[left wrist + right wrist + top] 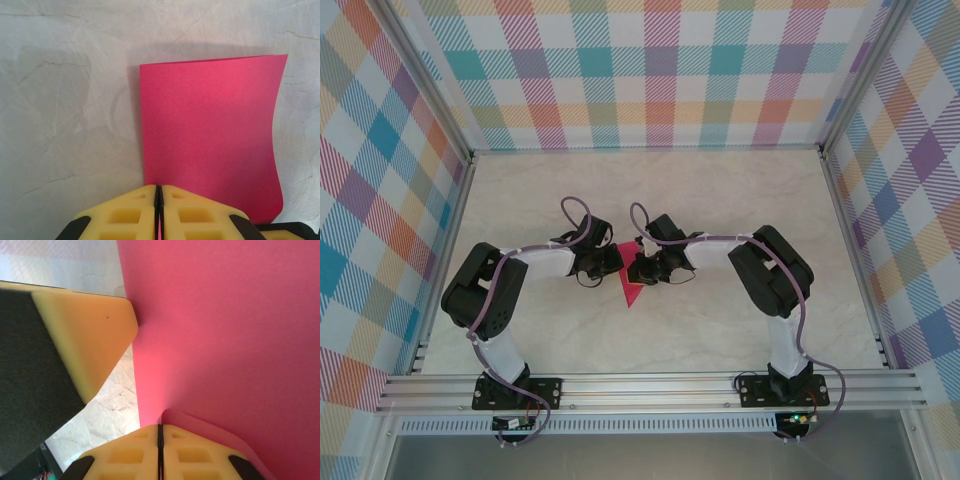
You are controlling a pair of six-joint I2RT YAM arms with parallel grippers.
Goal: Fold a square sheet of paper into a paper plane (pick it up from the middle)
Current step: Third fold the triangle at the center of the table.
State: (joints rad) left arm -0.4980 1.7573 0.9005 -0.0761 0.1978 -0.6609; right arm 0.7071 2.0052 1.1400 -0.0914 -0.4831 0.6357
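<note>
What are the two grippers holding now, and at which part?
Both hold the pink paper: the left gripper pinches its edge close to a corner, the right gripper also pinches an edge.

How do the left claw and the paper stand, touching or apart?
Touching. In the left wrist view the shut left claw pinches the paper's near edge; pink shows in the slit.

Top external high, facing down on table point(720, 330); both wrist views close, sharing paper point(210, 135)
</note>
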